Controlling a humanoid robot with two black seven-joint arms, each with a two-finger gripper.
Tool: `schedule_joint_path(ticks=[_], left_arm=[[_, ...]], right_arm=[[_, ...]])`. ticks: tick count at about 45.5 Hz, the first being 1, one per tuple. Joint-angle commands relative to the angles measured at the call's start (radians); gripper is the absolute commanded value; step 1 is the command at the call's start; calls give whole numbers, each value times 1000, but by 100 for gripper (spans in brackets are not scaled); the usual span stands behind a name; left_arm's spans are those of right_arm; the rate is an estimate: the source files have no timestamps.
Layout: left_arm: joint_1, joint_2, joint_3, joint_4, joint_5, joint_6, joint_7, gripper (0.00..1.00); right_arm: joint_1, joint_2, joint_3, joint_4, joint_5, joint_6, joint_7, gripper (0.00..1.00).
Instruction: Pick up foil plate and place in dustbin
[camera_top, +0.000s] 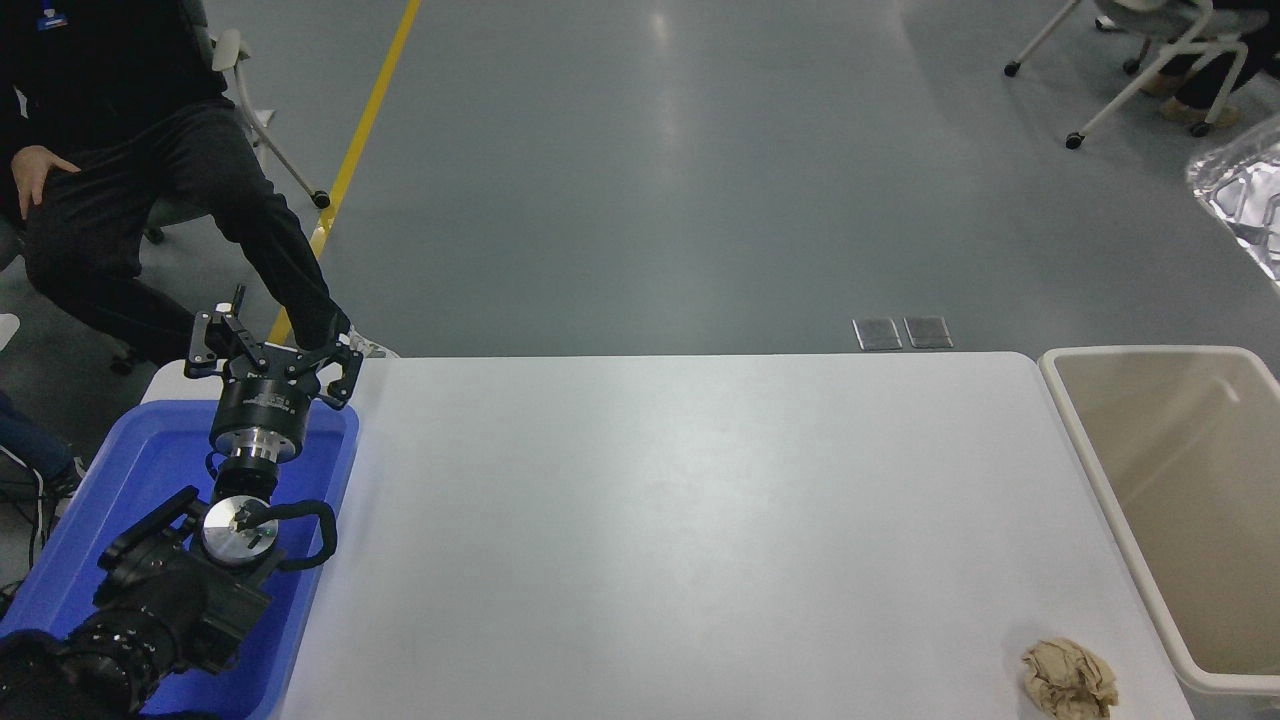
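Foil plate (1245, 200) is barely peeking in at the right edge of the frame, above the dustbin (1065, 400). Right end effector's out of shot. Left end effector (270, 350) sits released, lower left. Plate could miss the bin.

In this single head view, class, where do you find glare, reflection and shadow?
Head view: a pale streak of overhead light reflects off the grey floor; the foil plate, cut by the right edge, glints bright white; the white table shows soft sheen only; a faint shadow lies inside the dustbin.
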Motion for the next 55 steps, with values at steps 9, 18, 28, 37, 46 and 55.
schedule_joint_path(ticks=[9,18,28,37,46,55], left_arm=[[0,0,0,0,0,0,0,99],[0,0,0,0,0,1,0,99],[0,0,0,0,-1,1,0,99],[0,0,0,0,0,0,0,99],[0,0,0,0,0,0,0,99],[0,0,0,0,0,0,0,99]], right_arm=[[-202,116,133,-29,81,-63,-5,0],[-237,122,135,-29,81,-63,-5,0],[-247,122,138,-29,80,-61,-3,0],[-251,122,138,-31,80,-63,-3,0],[-251,121,144,-31,81,-59,-2,94],[-239,115,143,-29,78,-52,-2,100]])
